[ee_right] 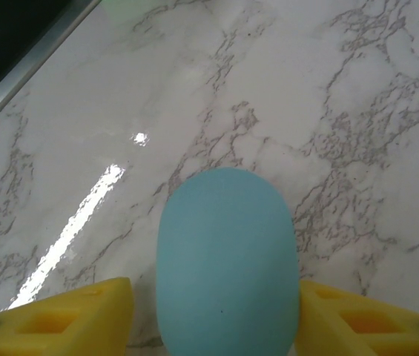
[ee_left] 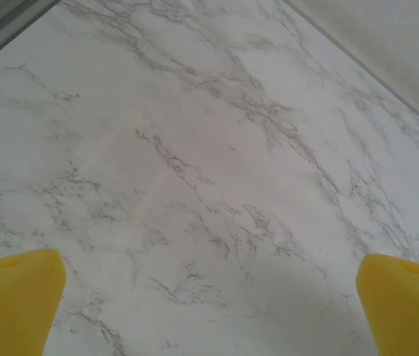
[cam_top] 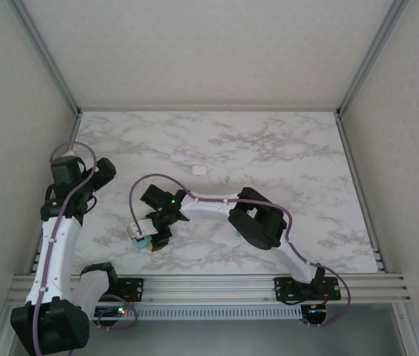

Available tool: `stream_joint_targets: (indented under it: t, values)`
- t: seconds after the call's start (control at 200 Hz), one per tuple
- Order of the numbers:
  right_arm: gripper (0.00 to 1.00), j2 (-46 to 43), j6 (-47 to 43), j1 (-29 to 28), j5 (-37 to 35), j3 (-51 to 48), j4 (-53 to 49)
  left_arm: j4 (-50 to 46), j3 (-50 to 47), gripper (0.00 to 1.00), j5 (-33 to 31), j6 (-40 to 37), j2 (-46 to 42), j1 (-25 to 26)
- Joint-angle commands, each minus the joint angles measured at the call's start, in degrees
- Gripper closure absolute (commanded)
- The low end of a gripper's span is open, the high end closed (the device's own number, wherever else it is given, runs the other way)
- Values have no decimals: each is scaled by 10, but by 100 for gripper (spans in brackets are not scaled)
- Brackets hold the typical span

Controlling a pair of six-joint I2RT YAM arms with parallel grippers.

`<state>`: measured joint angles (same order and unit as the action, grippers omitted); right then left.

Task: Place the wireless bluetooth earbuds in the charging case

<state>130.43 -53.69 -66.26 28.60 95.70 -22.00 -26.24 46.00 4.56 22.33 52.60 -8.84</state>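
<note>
A pale teal-blue oval charging case [ee_right: 226,259] lies closed on the marble table [ee_right: 357,89]. My right gripper [ee_right: 214,300] stands around it, open: the right finger [ee_right: 342,319] touches the case's side, and a narrow gap shows at the left finger [ee_right: 83,319]. From above, that gripper [cam_top: 152,239] sits at the near left of the table with a bit of teal case [cam_top: 143,242] under it. My left gripper [ee_left: 209,311] is open wide over bare marble at the far left [cam_top: 102,172]. A small whitish piece [cam_top: 201,170] lies mid-table; I cannot tell whether it is an earbud.
A metal frame rail [cam_top: 194,283] runs along the table's near edge, and side rails border it left and right. The right arm's elbow [cam_top: 257,219] hangs over the near middle. A cable [cam_top: 139,185] loops above the right wrist.
</note>
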Motion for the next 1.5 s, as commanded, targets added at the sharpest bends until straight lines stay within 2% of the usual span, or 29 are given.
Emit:
stream_joint_targets:
  t: [0.0,0.11,0.24,0.395,0.561,0.646,0.741,0.816,0.921,1.071,1.186,1.347,1.442,1.497]
  values:
    - [47,17,0,-7,1,20,-13,-8,-5,0,13,7,-1,-6]
    - [51,9,13,-8,-9,5,4,-6,-9,0,16,9,-1,-5]
    - [60,-16,40,-9,-21,-25,28,-2,-10,0,29,6,-2,-6]
    - [65,-92,89,-7,-44,-98,68,4,-8,0,48,5,-2,-6]
    - [66,-219,169,18,-57,-201,113,42,-11,4,136,13,-1,-5]
    - [66,-307,229,61,-46,-278,149,85,-10,9,224,28,11,-1]
    - [66,-400,295,123,-19,-345,163,133,-2,16,304,28,24,32]
    - [66,-467,361,183,16,-378,160,149,11,18,318,-24,20,93]
    - [65,-531,398,244,76,-376,106,172,19,18,352,-124,8,177]
    - [66,-580,385,299,159,-335,3,223,16,18,462,-223,5,232]
    - [66,-597,345,309,191,-302,-51,143,40,18,543,-363,15,272]
    - [65,-612,331,309,214,-291,-32,-6,114,22,610,-507,61,307]
    - [65,-607,327,308,218,-286,-19,-25,145,24,616,-520,86,323]
    - [66,-607,330,308,215,-288,-5,12,146,26,588,-483,94,336]
